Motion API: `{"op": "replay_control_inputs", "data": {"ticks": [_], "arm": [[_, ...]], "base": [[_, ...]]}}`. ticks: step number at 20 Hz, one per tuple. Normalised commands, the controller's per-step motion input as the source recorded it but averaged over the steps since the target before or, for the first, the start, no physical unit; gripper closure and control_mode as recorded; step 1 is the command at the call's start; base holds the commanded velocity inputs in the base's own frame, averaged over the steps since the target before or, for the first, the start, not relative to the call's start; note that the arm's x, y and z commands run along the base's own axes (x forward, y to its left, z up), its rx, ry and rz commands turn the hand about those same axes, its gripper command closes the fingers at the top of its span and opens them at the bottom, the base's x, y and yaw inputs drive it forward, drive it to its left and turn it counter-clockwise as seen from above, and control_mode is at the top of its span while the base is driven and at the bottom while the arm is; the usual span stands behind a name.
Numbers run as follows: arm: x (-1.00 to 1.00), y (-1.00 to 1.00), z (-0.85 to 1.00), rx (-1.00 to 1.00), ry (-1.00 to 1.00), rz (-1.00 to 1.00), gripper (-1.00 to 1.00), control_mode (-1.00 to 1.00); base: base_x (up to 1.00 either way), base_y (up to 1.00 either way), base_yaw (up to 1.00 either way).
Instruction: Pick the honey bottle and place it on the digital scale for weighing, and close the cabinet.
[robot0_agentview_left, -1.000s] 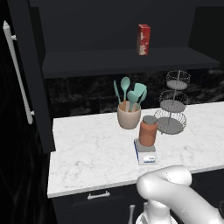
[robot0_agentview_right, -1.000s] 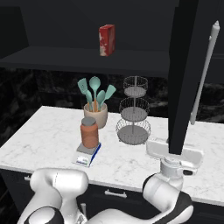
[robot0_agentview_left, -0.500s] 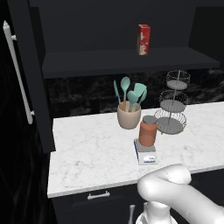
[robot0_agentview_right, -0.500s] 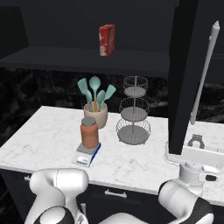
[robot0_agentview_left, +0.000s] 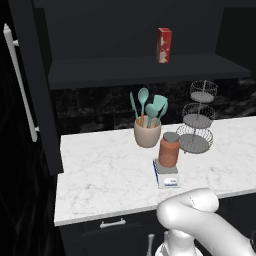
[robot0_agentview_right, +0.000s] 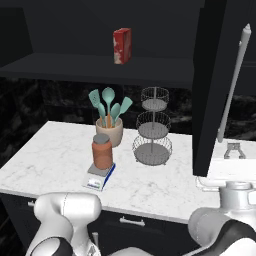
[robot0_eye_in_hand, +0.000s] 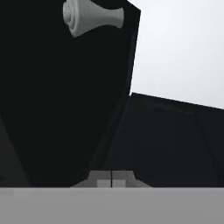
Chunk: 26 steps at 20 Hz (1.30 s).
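Shifted rightward and upward since a second ago: gripper (robot0_agentview_right: 234, 149), now beside the lower end of the right door's silver bar handle (robot0_agentview_right: 233, 84), apart from it as seen from the right base view. Fingers pressed together in the hand view, nothing held between them; door panel and one handle mount close ahead. Everything else unmoved.

Cabinet (robot0_agentview_left: 135, 70): black, both doors standing open, left door (robot0_agentview_left: 32, 90) swung out with its own bar handle; slim red-and-white box (robot0_agentview_left: 164, 45) upright on the shelf.

Countertop (robot0_agentview_left: 100, 175): white marble, black drawers beneath with short handles.

Three-tier wire stand (robot0_agentview_left: 199, 117): toward the right of the counter, near the back wall.

Beige cup of teal utensils (robot0_agentview_left: 147, 131): just left of the stand.

Honey bottle (robot0_agentview_left: 169, 149): upright on the digital scale (robot0_agentview_left: 166, 177), in front of the cup, near the counter's front edge.
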Motion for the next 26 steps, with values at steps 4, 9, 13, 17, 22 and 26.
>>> {"op": "replay_control_inputs", "data": {"ticks": [4, 9, 13, 17, 22, 26], "arm": [[0.00, -0.21, 0.30, -0.15, 0.38, 0.31, 1.00, -1.00], [0.00, -0.01, 0.58, -0.20, -0.03, 0.36, 1.00, -1.00], [0.00, 0.09, 0.86, -0.29, -0.28, 0.34, 1.00, -1.00], [0.00, 0.30, 0.99, -0.33, -0.37, 0.34, 1.00, -1.00], [0.00, 0.59, 0.87, -0.38, -0.40, 0.32, 1.00, -1.00], [0.08, 1.00, 0.20, -0.52, -0.22, 0.10, 1.00, -1.00]], "base": [[0.00, 0.00, 0.00], [0.00, 0.00, 0.00], [0.00, 0.00, 0.00], [0.00, 0.00, 0.00], [0.00, 0.00, 0.00], [0.00, 0.00, 0.00]]}}
